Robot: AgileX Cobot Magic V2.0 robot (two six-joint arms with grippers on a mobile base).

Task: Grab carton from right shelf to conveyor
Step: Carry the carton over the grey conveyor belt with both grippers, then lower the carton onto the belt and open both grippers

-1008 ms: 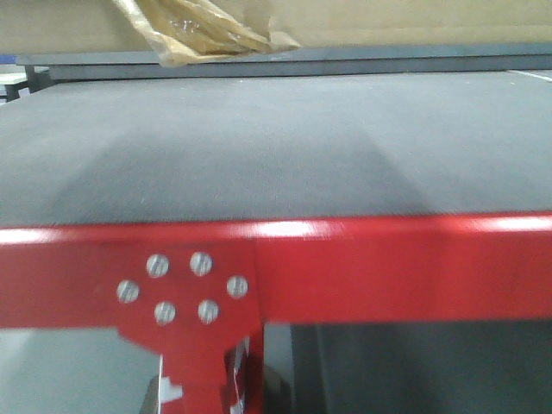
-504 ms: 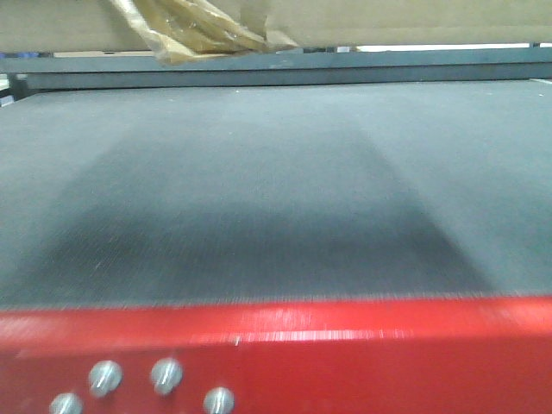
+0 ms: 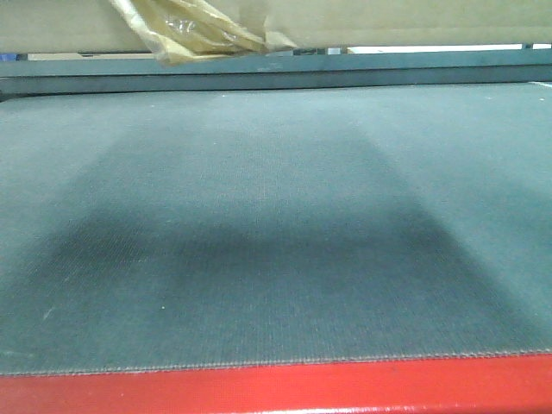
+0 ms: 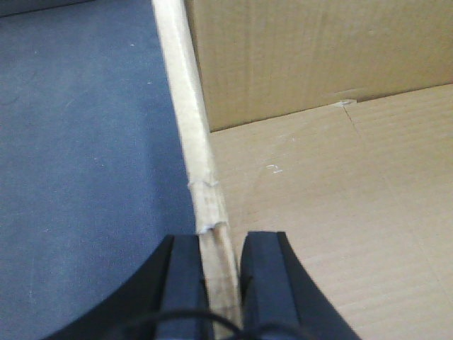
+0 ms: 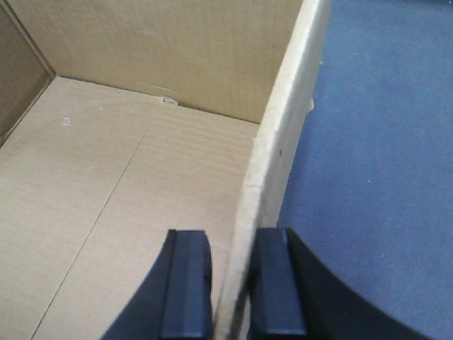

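The left gripper (image 4: 225, 244) and right gripper (image 5: 232, 244) have matte black, square-tipped fingers (image 4: 185, 283) flaring toward 6 o'clock. A thin black cable (image 4: 177, 316) crosses the left's.

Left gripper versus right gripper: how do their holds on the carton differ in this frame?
The left gripper pinches a carton wall with a crushed notch just ahead of its jaws; the wall held by the right gripper shows no such notch. In the left wrist view the conveyor lies left of the wall; in the right wrist view, right of it. Both straddle a top edge, one finger inside, one outside, shut.
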